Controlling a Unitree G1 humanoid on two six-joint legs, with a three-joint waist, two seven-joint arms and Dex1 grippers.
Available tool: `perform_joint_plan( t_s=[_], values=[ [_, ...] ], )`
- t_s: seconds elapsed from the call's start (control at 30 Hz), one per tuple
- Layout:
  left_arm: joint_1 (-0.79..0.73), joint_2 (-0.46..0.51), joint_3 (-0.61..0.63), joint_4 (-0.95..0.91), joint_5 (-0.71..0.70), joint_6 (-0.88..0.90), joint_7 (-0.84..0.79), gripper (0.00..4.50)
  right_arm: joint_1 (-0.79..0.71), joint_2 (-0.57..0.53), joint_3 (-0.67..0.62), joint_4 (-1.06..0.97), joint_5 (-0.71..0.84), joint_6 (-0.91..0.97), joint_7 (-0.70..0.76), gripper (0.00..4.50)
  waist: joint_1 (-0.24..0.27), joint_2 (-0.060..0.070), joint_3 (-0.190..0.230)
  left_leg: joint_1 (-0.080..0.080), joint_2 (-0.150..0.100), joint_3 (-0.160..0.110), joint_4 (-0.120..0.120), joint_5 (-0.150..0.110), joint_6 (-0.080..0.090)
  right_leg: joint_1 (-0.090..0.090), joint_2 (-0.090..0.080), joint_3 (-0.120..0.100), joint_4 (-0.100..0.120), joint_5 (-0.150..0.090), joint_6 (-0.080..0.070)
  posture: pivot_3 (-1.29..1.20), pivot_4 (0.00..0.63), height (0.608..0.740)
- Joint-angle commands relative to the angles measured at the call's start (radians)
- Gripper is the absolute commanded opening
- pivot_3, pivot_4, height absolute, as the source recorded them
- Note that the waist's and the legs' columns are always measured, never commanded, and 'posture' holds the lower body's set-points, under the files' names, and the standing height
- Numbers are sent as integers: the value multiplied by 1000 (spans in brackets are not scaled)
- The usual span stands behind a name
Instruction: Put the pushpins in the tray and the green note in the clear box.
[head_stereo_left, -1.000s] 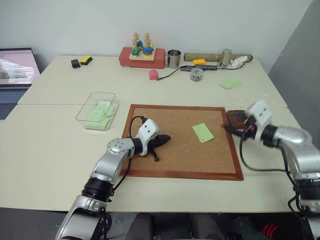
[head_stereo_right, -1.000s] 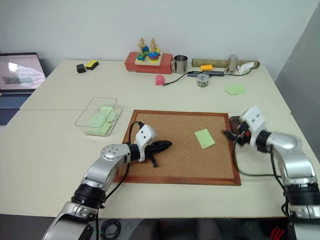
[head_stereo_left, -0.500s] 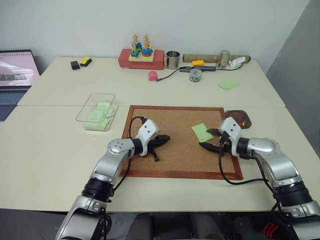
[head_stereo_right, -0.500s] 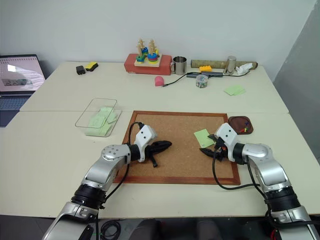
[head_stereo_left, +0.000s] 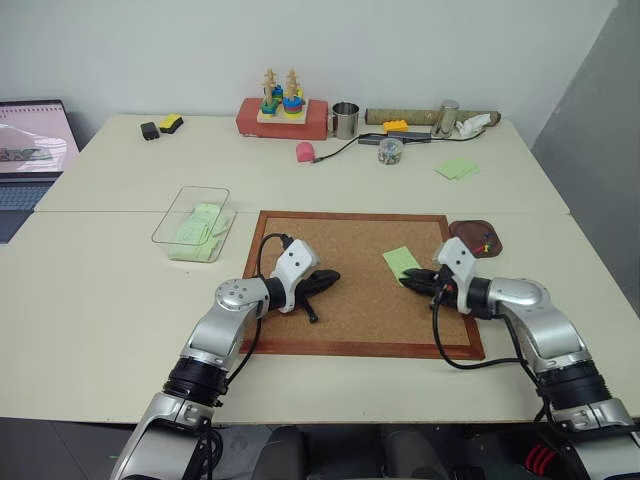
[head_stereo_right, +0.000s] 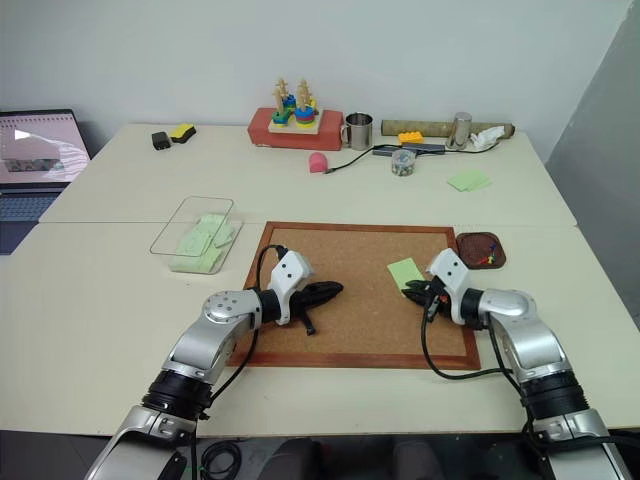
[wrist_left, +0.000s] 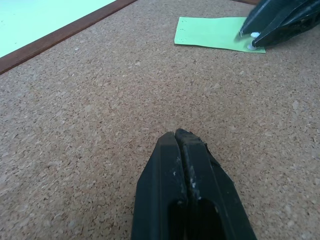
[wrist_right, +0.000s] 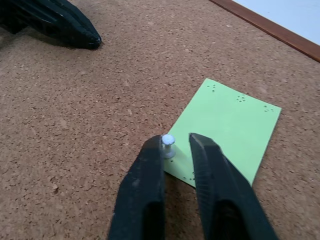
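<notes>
Head view, clock directions taken from the centre of the corkboard (head_stereo_left: 330, 310).

- The green note (head_stereo_left: 402, 264) lies flat on the cork toward 2 o'clock, inside the wooden frame and turned a little askew. It is not in the clear box.
- The clear box (head_stereo_left: 166, 225) sits on the table off the board toward 10 o'clock, apart from the frame. Several pale green slips (head_stereo_left: 200, 228) lie inside it.
- The tray (head_stereo_left: 468, 232) is just outside the board's corner, also toward 2 o'clock and beyond the note. The pushpins (head_stereo_left: 486, 243) show as a few coloured specks lying in it.
- The right gripper (wrist_right: 177, 142) is low over the cork, tips at the note's near edge, pointing toward 9 o'clock. Its fingers (wrist_right: 150, 170) are drawn almost together, with a sliver of gap between them. The paper is not pinched. A small pale knob sits at one fingertip; it is a pin, not part of the finger.
- The left gripper (wrist_left: 179, 136) is at about 9 o'clock over bare cork, well apart from the note and pointing toward 3 o'clock. Its fingers are pressed fully together with nothing between them.
- An overlapping pair of green slips (head_stereo_left: 458, 168) lies on the far table toward 1 o'clock.
</notes>
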Motion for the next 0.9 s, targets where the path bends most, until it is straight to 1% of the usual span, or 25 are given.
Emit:
perform_joint_plan(
  t_s=[0.03,0.23,0.53,0.67,0.7,0.73,0.77,0.83,0.9],
  values=[
    [37,3,-31,25,25,25,-7,0,-11,-7,-16,-46,5,-9,8,37,0,0,0,0,0,0,0,0,0,0,0,0,0,0,0,0,150,740],
    [39,3,-31,30,27,25,-6,0,-19,-25,-27,-131,24,-2,27,37,0,0,0,1,0,0,-1,0,0,1,0,0,-1,0,0,0,150,740],
    [19,-17,-18,53,13,30,-1,0,-78,-60,-59,-263,58,46,27,37,1,0,0,2,0,-2,-1,0,0,4,0,-2,-5,0,0,0,150,740],
    [8,-20,27,19,-35,66,-9,0,-89,-66,-56,-290,42,30,17,37,2,0,0,1,0,-2,-2,0,0,5,-1,-2,-8,1,2,0,150,740],
    [8,-18,42,-2,-57,86,-17,381,-90,-70,-55,-294,34,18,15,0,2,0,0,1,0,-2,-2,0,0,5,-1,-2,-9,1,2,0,150,740],
    [10,-13,58,-24,-81,111,-27,435,-92,-76,-53,-295,17,-4,10,0,1,0,0,0,0,-2,-2,0,0,5,-1,-2,-9,1,2,0,150,740],
    [11,-10,85,-57,-126,157,-35,722,-95,-84,-45,-291,-15,-42,1,0,1,0,1,0,0,-2,-2,0,0,4,-1,-2,-9,2,2,0,150,740],
    [14,-9,130,-120,-204,243,-42,1001,-97,-88,-40,-280,-56,-107,-15,0,-2,0,2,-1,0,-2,-2,0,0,4,-1,-3,-9,2,2,0,150,740],
    [17,-16,189,-196,-317,356,-43,1414,-100,-86,-38,-265,-92,-180,-32,0,-6,0,3,-1,1,-2,-2,0,0,3,-1,-2,-9,2,2,0,150,740]
  ],
)
